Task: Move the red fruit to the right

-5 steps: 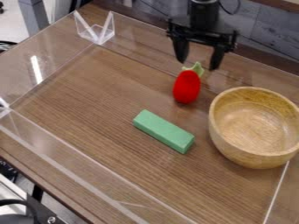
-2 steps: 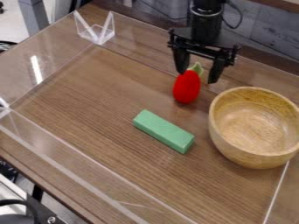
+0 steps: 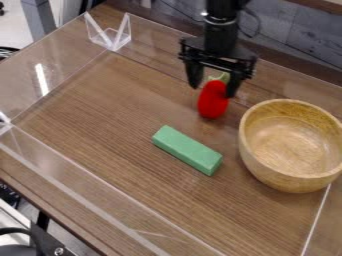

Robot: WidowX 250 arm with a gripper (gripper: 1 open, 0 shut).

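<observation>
Down and a touch to one side come the fingers (image 3: 214, 78) since the earlier frame, spread wide now, right over the red fruit (image 3: 213, 99)! Nearest us on the wooden table (image 3: 100, 125), the green block (image 3: 187, 149) lies at a slant. Beyond it, to the right, sits the round wooden bowl (image 3: 290, 146), and just beside that bowl's left edge, there's our red fruit, leafy end pointing away. Farther back at the left, a clear angular object (image 3: 111, 33) stands well apart.
</observation>
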